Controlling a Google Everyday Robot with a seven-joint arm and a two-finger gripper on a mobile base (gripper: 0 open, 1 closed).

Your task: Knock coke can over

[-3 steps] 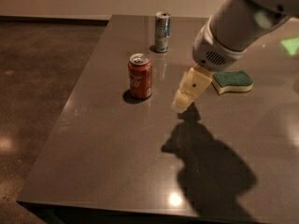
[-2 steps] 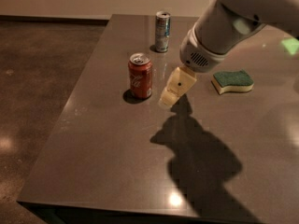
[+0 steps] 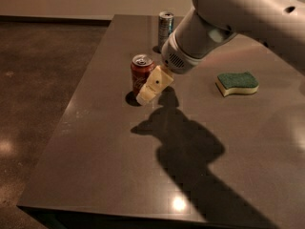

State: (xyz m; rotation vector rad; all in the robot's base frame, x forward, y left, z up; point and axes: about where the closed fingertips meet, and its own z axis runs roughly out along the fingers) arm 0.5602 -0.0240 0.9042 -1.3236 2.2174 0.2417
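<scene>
The coke can, short and red with white script and a silver top, stands upright on the dark table left of centre. My gripper comes down from the upper right on a thick white arm. Its cream fingers sit in front of the can's right side, about level with its top, overlapping the can's edge in this view.
A taller, slim silver-and-blue can stands upright at the table's far edge behind the coke can. A green-and-yellow sponge lies to the right. The table's left edge drops to a brown floor. The arm's shadow falls across the table's middle.
My gripper has moved left across the table, from beside the sponge to in front of the coke can. The can still stands upright in the same place.
</scene>
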